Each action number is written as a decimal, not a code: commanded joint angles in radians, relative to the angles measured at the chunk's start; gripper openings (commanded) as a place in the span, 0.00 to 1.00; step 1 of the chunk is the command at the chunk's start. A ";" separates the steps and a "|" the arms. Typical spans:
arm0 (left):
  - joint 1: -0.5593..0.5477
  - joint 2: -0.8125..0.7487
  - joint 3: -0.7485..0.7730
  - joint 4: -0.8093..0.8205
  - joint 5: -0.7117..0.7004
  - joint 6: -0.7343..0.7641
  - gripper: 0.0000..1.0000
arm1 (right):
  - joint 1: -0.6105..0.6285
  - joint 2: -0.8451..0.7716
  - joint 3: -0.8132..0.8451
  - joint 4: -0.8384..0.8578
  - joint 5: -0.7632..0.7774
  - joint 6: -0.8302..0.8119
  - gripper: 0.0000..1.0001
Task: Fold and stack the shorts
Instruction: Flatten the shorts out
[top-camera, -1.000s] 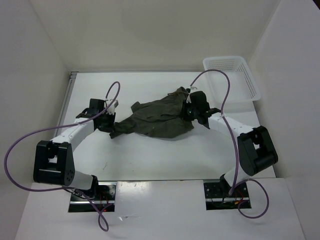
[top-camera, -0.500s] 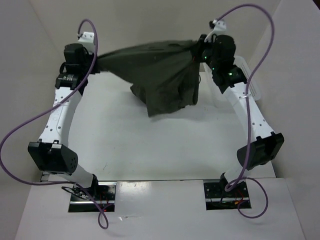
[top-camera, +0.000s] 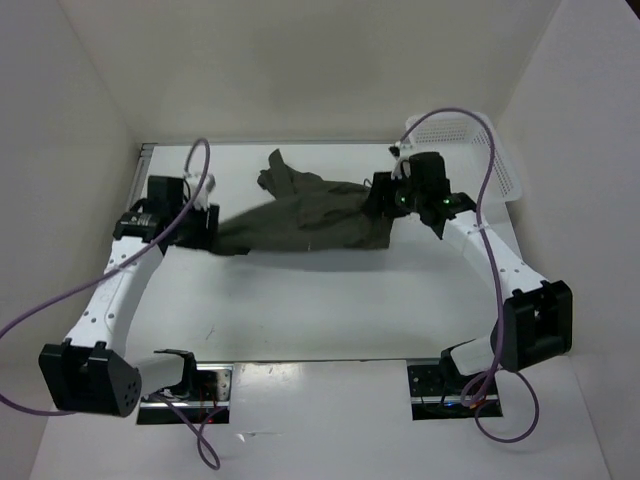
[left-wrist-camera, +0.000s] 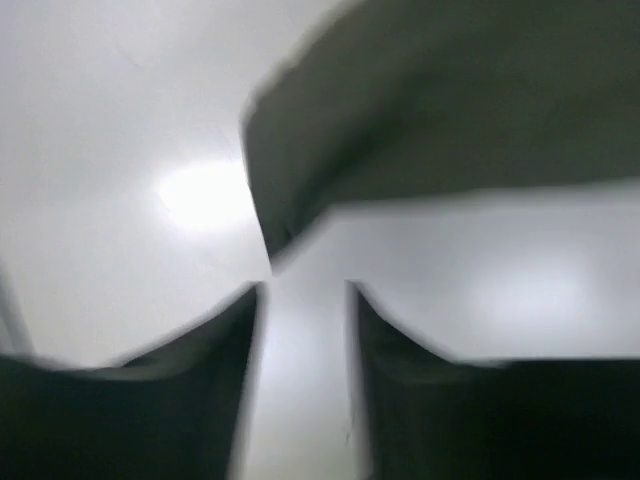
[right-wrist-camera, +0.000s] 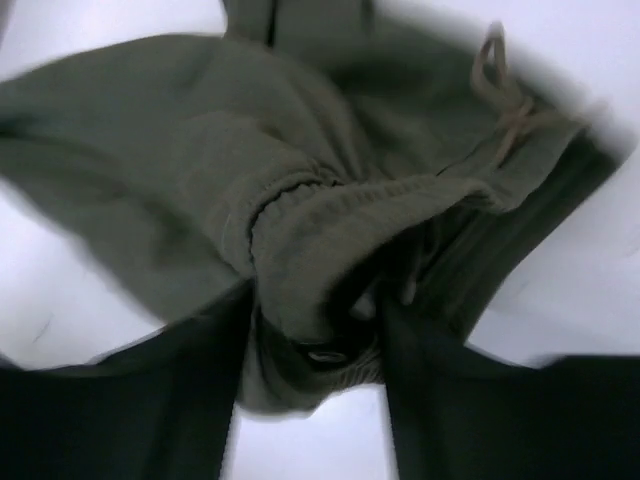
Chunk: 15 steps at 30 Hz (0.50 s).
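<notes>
While the olive shorts (top-camera: 305, 220) are still partly in the air above the bench (top-camera: 330, 300) between the two arms, apparently being laid out for folding, the left fingers (left-wrist-camera: 160, 400) stand apart and empty, a cloth corner just ahead of them. The right fingers (right-wrist-camera: 140, 410) straddle the gathered waistband (right-wrist-camera: 330, 200) near the drawstring (right-wrist-camera: 505, 110), but blur hides whether they clench it or merely bracket it.
</notes>
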 joint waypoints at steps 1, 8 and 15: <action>-0.049 -0.132 -0.149 -0.324 0.201 0.001 0.73 | 0.030 -0.073 -0.103 -0.084 -0.161 0.034 0.62; -0.083 -0.093 -0.280 -0.132 0.059 0.001 0.78 | 0.030 -0.152 -0.274 -0.093 -0.029 0.128 0.80; 0.019 0.228 -0.213 0.165 0.008 0.001 0.74 | 0.021 -0.057 -0.306 -0.030 0.049 0.221 0.71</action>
